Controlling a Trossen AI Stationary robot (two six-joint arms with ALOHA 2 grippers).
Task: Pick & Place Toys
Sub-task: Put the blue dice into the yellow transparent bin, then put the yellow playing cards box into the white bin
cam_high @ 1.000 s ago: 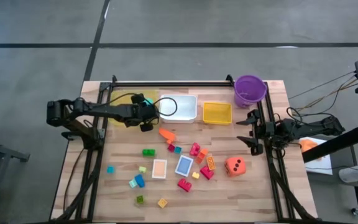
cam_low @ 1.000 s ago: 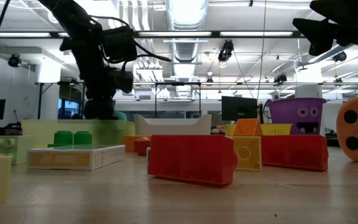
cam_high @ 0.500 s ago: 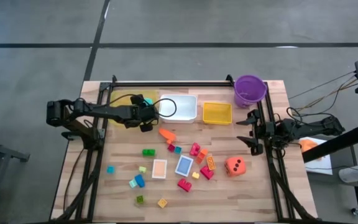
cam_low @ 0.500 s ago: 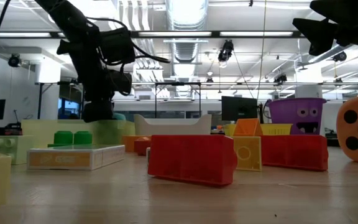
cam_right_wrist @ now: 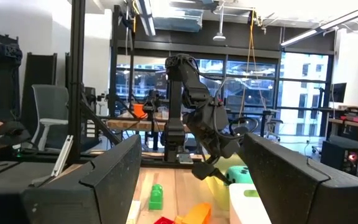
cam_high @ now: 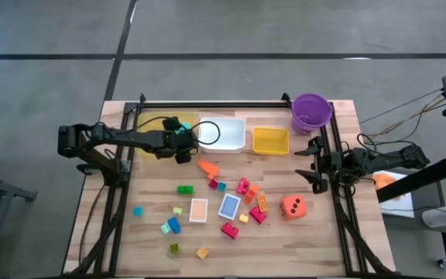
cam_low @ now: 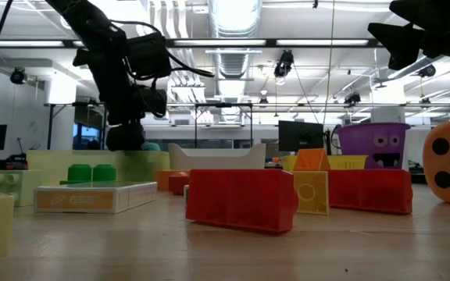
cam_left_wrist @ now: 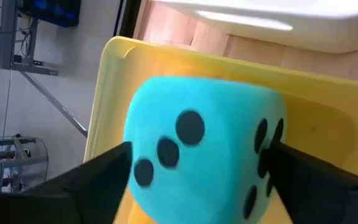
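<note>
teal die (cam_left_wrist: pixel 201 155) over yellow tray (cam_left_wrist: pixel 316 93), between spread left jaws, white tray (cam_high: pixel 227 133) beside

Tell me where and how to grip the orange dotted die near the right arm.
Grip the orange dotted die across two opposite flat side faces, coming straight down from above. It sits square on the wooden table, apart from the nearby blocks, so the fingers likely have room on each side.
</note>
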